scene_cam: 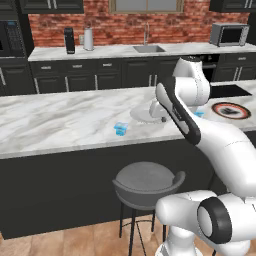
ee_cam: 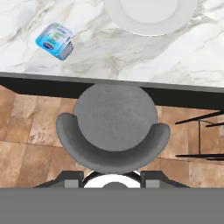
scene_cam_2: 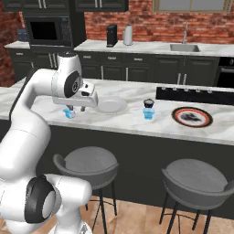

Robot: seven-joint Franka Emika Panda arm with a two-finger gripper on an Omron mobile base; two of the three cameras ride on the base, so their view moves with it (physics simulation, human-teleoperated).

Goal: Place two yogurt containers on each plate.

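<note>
A translucent light blue yogurt container (scene_cam: 120,128) (scene_cam_2: 69,114) (ee_cam: 54,40) stands on the marble island near its front edge. The plain pale plate (scene_cam: 145,114) (scene_cam_2: 111,105) (ee_cam: 151,15) lies just beyond it, bare. My gripper (scene_cam_2: 75,109) (ee_cam: 113,183) hangs open above the stool in front of the island, well short of that cup, holding nothing. Farther along, a second blue container (scene_cam_2: 148,114) (scene_cam: 200,114) stands with a dark grey-black one (scene_cam_2: 148,103) on or right behind it. The red-rimmed plate (scene_cam: 231,110) (scene_cam_2: 192,117) has a dark centre; whether a cup sits there I cannot tell.
Two grey bar stools (scene_cam_2: 89,162) (scene_cam_2: 199,178) stand below the island front; one stool (ee_cam: 113,127) is directly under the hand. A black cooktop (scene_cam_2: 196,95) lies at the island's far side. The back counter holds a sink (scene_cam: 148,48), kettle and microwave.
</note>
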